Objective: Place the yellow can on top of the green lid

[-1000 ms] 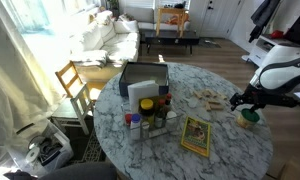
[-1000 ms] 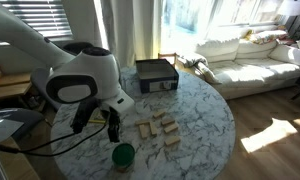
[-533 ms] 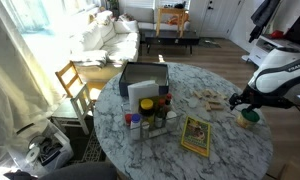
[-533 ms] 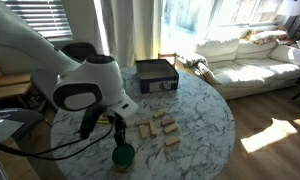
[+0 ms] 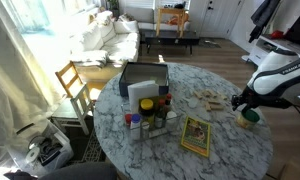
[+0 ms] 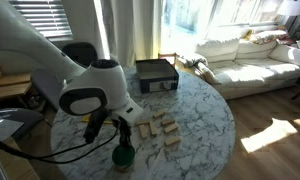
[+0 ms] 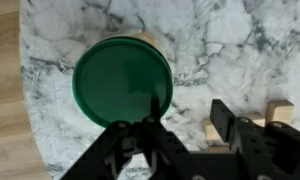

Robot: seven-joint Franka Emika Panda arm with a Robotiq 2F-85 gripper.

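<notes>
Nearest to us in the wrist view is the gripper [image 7: 187, 128]. Its jaws are spread apart with only bare marble between them, so it holds nothing. The left finger hangs over the near right rim of the green lid [image 7: 123, 82]. The right finger hangs over the table [image 7: 245, 45], just beside some wooden blocks [image 7: 280, 110].

We think a straight descent from here can go wrong: one finger would press on the lid and tip or slide it, and the other may knock the blocks.

The lid lies flat near the table edge, face up. Being round, it has no long axis across the table, only an upright one. At its far rim a pale sliver shows, perhaps the yellow can [image 7: 145, 38] under it. The side views show the can standing upright.
</notes>
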